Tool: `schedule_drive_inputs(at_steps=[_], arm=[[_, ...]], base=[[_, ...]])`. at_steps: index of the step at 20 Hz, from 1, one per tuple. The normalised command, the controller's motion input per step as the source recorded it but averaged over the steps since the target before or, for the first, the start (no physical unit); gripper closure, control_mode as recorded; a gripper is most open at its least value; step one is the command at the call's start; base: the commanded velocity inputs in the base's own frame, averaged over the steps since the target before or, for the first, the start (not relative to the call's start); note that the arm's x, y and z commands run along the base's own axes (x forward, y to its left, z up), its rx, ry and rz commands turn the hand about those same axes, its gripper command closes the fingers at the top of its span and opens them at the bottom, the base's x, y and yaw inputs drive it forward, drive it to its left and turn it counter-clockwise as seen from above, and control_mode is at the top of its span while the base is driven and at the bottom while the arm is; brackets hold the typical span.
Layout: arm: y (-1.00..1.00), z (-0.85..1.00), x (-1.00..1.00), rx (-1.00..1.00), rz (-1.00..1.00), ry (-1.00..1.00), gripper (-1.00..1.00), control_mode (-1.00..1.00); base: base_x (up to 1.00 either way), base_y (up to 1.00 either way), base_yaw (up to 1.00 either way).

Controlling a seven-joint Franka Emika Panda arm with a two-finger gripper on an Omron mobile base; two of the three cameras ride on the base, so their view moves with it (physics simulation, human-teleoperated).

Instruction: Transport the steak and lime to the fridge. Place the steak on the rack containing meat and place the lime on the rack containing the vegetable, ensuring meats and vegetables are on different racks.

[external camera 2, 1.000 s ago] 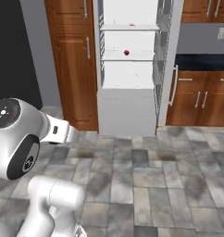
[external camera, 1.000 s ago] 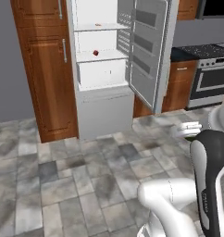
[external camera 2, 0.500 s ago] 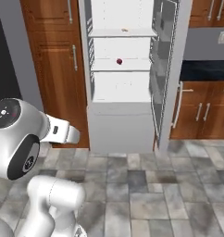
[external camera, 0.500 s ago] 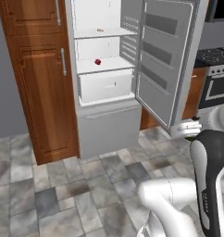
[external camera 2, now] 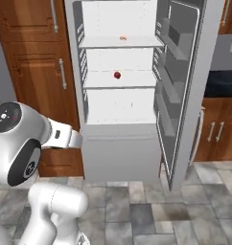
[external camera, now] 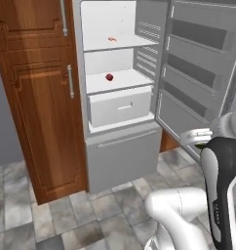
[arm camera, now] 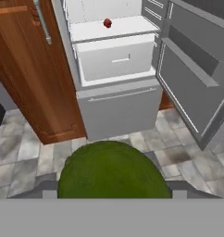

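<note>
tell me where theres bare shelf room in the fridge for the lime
The lower shelf is bare to the right of the vegetable, up to the side wall, with a smaller patch to its left. The rack containing meat is free either side of the meat. Nowhere is crowded. The hand holds the lime.

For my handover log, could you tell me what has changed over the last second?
The base drove closer to the open fridge, which now looms larger. The gripper stays closed on the lime. The vegetable and the meat stayed on their shelves.
</note>
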Motion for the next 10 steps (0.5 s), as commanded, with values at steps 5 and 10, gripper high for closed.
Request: schedule_drive_inputs(at_steps=[5,10], arm=[[0.00,0.00,0.00,0.00,0.00,0.00,1.00,1.00],[0.00,0.00,0.00,0.00,0.00,0.00,1.00,1.00]], base=[[1.00,0.05,-0.06],[1.00,0.01,0.00]])
